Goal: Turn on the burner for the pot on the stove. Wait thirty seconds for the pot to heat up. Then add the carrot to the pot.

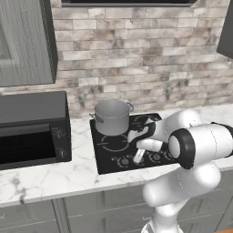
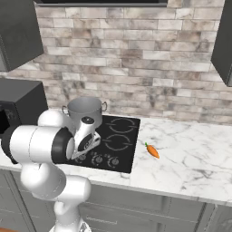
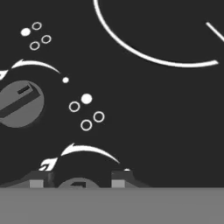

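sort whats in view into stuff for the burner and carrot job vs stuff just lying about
For the job:
- pot
- stove
- stove knob between the claw fingertips
- carrot on the counter right of the stove

Just there:
- black microwave
- neighbouring knob
- upper cabinet

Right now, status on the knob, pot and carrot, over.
Tool open around a stove knob. Pot on rear burner. Carrot lies on counter, right of stove. Nothing in the way.

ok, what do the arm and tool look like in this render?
The arm is glossy white with rounded, bulbous link shells and dark bands at the joints; no cables or markings are visible. The tool ends in two small dark finger tips with lighter grey pads, seen at the bottom of the hand view.
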Available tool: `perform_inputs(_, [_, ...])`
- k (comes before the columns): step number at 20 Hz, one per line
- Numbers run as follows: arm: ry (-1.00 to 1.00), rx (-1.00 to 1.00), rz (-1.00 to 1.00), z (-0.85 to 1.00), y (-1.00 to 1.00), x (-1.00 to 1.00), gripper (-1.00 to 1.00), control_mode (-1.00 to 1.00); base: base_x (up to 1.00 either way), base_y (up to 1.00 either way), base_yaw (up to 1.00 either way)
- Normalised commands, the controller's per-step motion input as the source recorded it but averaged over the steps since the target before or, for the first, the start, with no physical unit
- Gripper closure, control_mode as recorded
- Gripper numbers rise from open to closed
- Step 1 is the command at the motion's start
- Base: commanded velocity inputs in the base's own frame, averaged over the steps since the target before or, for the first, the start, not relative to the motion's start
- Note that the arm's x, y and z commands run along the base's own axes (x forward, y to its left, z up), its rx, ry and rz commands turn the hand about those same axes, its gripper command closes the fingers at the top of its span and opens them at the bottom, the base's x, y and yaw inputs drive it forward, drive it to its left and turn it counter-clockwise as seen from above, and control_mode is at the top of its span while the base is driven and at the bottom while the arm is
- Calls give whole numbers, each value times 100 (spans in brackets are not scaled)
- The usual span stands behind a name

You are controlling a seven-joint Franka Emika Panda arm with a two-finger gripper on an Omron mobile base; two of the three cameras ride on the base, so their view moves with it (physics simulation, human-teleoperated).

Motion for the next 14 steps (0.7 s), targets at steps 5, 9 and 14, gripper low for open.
perform_inputs(5, [-7, -2, 33, -76, 0, -23, 100, -100, 0, 0, 0])
perform_inputs(9, [-4, 0, 33, -67, 1, -12, 100, -100, 0, 0, 0])
perform_inputs(14, [-9, 0, 8, -15, -6, -41, 100, -100, 0, 0, 0])
